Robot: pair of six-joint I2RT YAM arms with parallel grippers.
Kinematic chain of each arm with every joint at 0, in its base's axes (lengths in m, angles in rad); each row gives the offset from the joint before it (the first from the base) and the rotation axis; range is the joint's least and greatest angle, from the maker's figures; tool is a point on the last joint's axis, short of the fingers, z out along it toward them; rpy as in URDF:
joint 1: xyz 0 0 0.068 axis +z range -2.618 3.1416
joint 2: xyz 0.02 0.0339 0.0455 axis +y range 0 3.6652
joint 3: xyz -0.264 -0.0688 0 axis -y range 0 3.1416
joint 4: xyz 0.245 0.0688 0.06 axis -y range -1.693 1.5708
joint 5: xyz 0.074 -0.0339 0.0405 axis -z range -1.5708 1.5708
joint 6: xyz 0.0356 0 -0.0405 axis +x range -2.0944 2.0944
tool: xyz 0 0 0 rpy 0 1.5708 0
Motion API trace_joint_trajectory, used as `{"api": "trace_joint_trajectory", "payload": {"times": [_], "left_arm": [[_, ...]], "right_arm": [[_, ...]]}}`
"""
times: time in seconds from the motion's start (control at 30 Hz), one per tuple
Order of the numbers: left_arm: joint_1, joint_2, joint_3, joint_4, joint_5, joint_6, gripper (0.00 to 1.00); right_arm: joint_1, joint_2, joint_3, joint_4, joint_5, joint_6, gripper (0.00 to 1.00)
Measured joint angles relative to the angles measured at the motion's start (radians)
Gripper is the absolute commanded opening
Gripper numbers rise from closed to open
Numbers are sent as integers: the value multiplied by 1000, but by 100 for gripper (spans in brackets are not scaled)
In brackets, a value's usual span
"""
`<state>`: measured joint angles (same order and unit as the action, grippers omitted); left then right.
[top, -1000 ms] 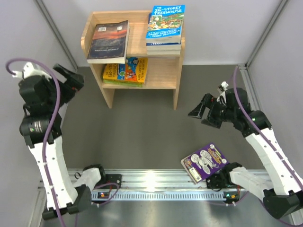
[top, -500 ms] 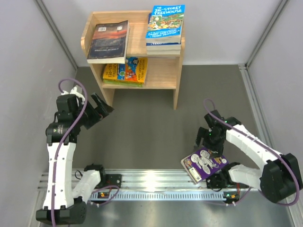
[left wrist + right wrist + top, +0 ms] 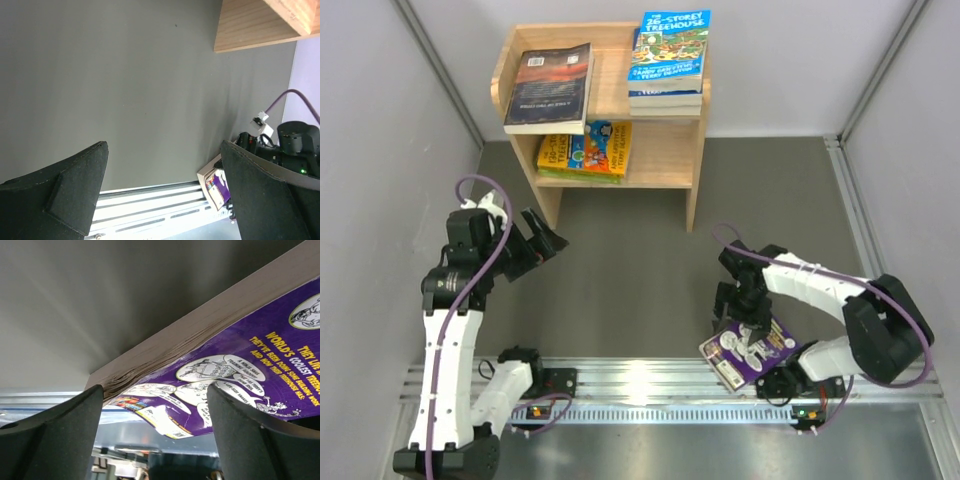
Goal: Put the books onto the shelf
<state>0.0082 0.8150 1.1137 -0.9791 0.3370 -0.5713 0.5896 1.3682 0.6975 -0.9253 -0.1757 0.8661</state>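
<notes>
Nearest, at the table's front edge: purple book point(image 3: 750, 347), lying flat and skewed, partly over the ribbed aluminium rail point(image 3: 630, 385). Thick paperback with a glossy cartoon cover, fore-edge pages fanned and slightly wavy in the right wrist view. Probably light, floppy and slick on its faces; likely to sag or splay if pinched at a corner. Best taken across the thickness along the long page edge, near its middle, firmly but without crushing. Right gripper point(image 3: 737, 312) poised right at that edge, jaws wide apart, page edge showing between the fingers, clamped on nothing. Further left, above the bare matte grey table point(image 3: 640, 270): left gripper point(image 3: 542, 240), fully spread, empty. Farthest, against the back wall: shelf point(image 3: 698, 170), pale smooth wood, two tiers. Dark brown book point(image 3: 550, 85) and blue-topped stack point(image 3: 668, 60) on top, yellow and orange covers point(image 3: 585, 150) below.
</notes>
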Motion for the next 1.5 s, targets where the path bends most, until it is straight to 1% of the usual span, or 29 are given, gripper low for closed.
{"api": "trace_joint_trajectory", "payload": {"times": [0.07, 0.1, 0.13, 0.17, 0.23, 0.37, 0.43, 0.57, 0.67, 0.7, 0.77, 0.8, 0.83, 0.87, 0.9, 0.93, 1.03, 1.1, 1.27, 1.33, 1.4, 1.5], "left_arm": [[-1, -2, -8, 0, 0, 0, 99], [-3, -3, -12, 0, 1, 0, 99], [-10, -3, -15, -1, 0, 0, 99], [-18, -3, -18, -2, 0, 2, 99], [-27, -8, -21, -3, 0, 6, 99], [-30, -26, -26, -10, -3, 18, 99], [-30, -35, -32, -10, -3, 23, 99], [-39, -41, -63, -9, 23, 26, 99], [-50, -41, -106, -1, 57, 26, 99], [-53, -41, -121, -1, 68, 26, 99], [-57, -38, -145, 0, 82, 26, 99], [-58, -38, -154, -1, 91, 26, 99], [-60, -39, -161, -1, 98, 26, 99], [-61, -39, -165, -1, 107, 26, 99], [-62, -40, -171, 3, 119, 26, 99], [-64, -40, -177, 8, 131, 26, 99], [-75, -40, -217, 38, 179, 24, 99], [-88, -40, -247, 60, 204, 19, 99], [-147, -26, -344, 150, 257, -23, 99], [-204, 0, -383, 202, 258, -52, 99], [-285, 40, -414, 253, 237, -87, 99], [-396, 109, -443, 330, 196, -135, 99]], "right_arm": [[30, 36, 10, -11, -10, 5, 55], [44, 58, 12, -19, -27, 10, 39], [57, 86, 13, -19, -70, 20, 12], [68, 110, 12, -12, -113, 23, 1], [95, 171, 13, 34, -217, 35, 0], [140, 256, 27, 60, -340, 36, 0], [175, 278, 63, 62, -346, 36, 0], [275, 350, 200, 46, -318, 30, 0], [349, 422, 367, 42, -247, 19, 0], [373, 453, 446, 55, -222, 14, 0], [401, 492, 559, 74, -195, -1, 0], [415, 505, 608, 88, -184, -9, 24], [425, 513, 656, 102, -171, -18, 44], [440, 513, 680, 109, -163, -26, 58], [454, 513, 707, 109, -150, -39, 75], [467, 511, 728, 109, -135, -44, 80], [499, 488, 741, 92, -75, -73, 87], [504, 452, 715, 73, -34, -77, 88], [481, 250, 517, 72, 71, -56, 89], [454, 163, 421, 82, 87, -41, 89], [414, 89, 323, 109, 97, -23, 89], [333, 28, 187, 204, 92, -8, 89]]}}
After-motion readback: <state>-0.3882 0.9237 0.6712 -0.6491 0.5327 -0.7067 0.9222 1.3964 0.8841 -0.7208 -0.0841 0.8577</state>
